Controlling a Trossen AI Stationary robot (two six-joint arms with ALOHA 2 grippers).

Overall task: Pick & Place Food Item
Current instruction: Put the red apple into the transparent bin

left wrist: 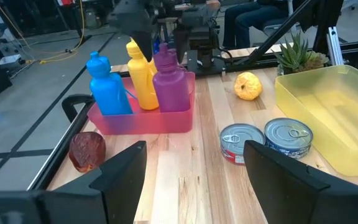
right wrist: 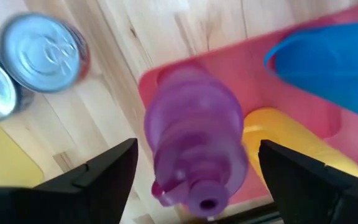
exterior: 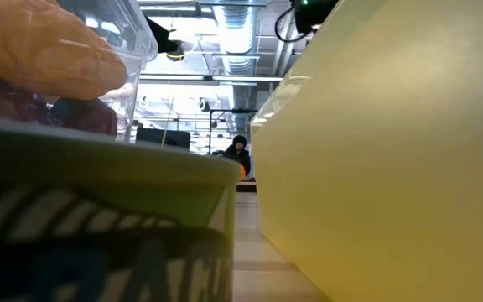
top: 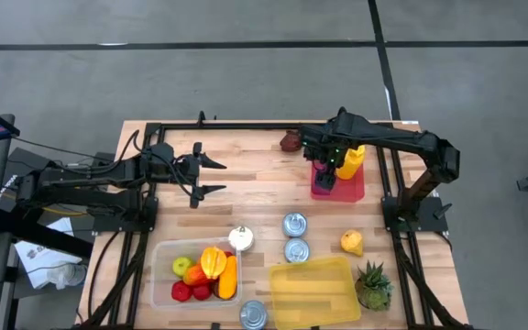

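Observation:
A pink tray (left wrist: 138, 119) at the table's far right holds a blue bottle (left wrist: 107, 87), a yellow bottle (left wrist: 143, 79) and a purple bottle (left wrist: 170, 84), each upright on its base. My right gripper (right wrist: 196, 149) hangs above the tray (top: 339, 190), pointing down and open. Its fingers stand on either side of the purple bottle (right wrist: 194, 155), with a gap on both sides. My left gripper (top: 220, 177) waits open at the table's left middle, level, with nothing between its fingers (left wrist: 124, 174).
A dark red fruit (top: 290, 141) lies left of the tray. Two cans (top: 295, 236) and a lemon (top: 352, 242) sit nearer. Along the near edge are a clear bin of fruit (top: 195, 270), a yellow bin (top: 312, 291), another can (top: 253, 314) and a small plant (top: 372, 286).

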